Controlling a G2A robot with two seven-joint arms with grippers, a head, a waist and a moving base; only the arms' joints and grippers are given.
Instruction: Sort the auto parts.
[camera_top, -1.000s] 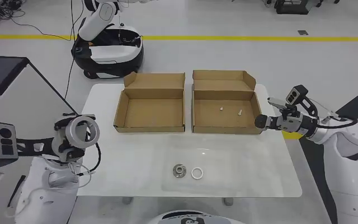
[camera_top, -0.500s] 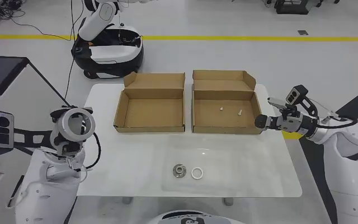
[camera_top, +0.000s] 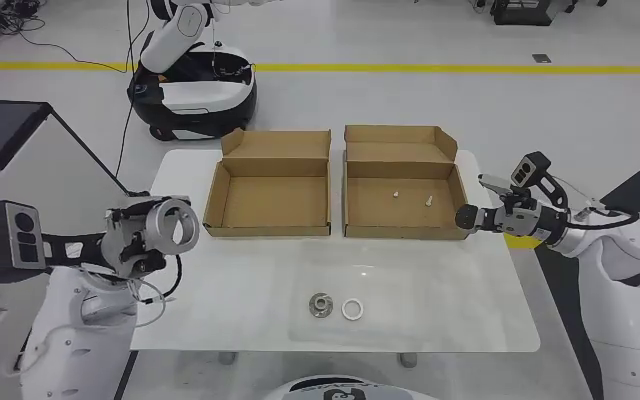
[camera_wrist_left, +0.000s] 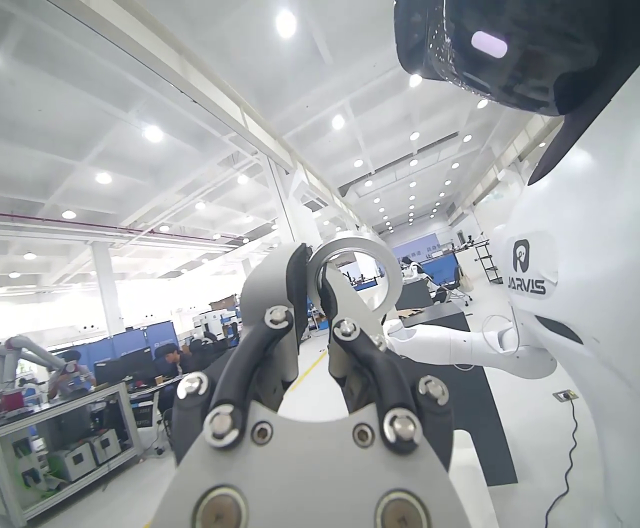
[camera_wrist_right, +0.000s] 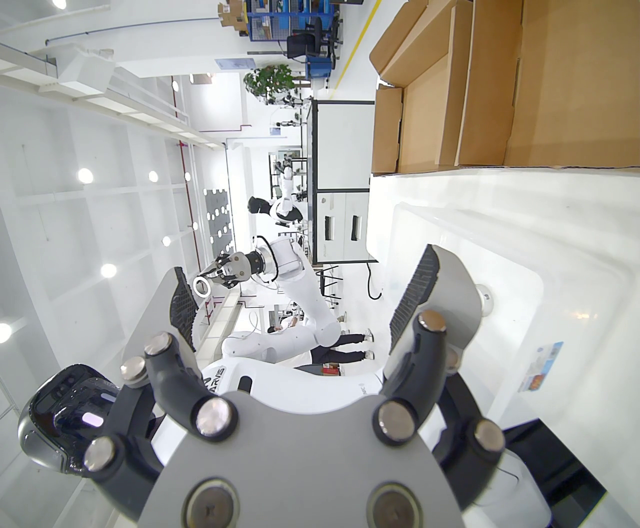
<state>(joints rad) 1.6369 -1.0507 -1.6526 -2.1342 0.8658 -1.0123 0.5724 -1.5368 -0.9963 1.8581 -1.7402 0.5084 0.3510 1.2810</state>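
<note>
the metal ring (camera_wrist_left: 350, 242) is sitting pinched by its wall in the left gripper (camera_wrist_left: 311, 270), held high over the table's (camera_top: 250, 290) left edge near the left box (camera_top: 268, 230), not dropped in yet. two small parts (camera_top: 398, 194) are lying in the right box (camera_top: 400, 233), a metal hub (camera_top: 319, 304) and a white ring (camera_top: 352, 309) are waiting up front on the table, and the right gripper (camera_wrist_right: 305, 280) is hovering wide open beside that box.

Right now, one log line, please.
left gripper: shut on metal ring, at table left edge | right gripper: open, beside right box | near edge: hub, white ring | in right box: two small parts
</note>
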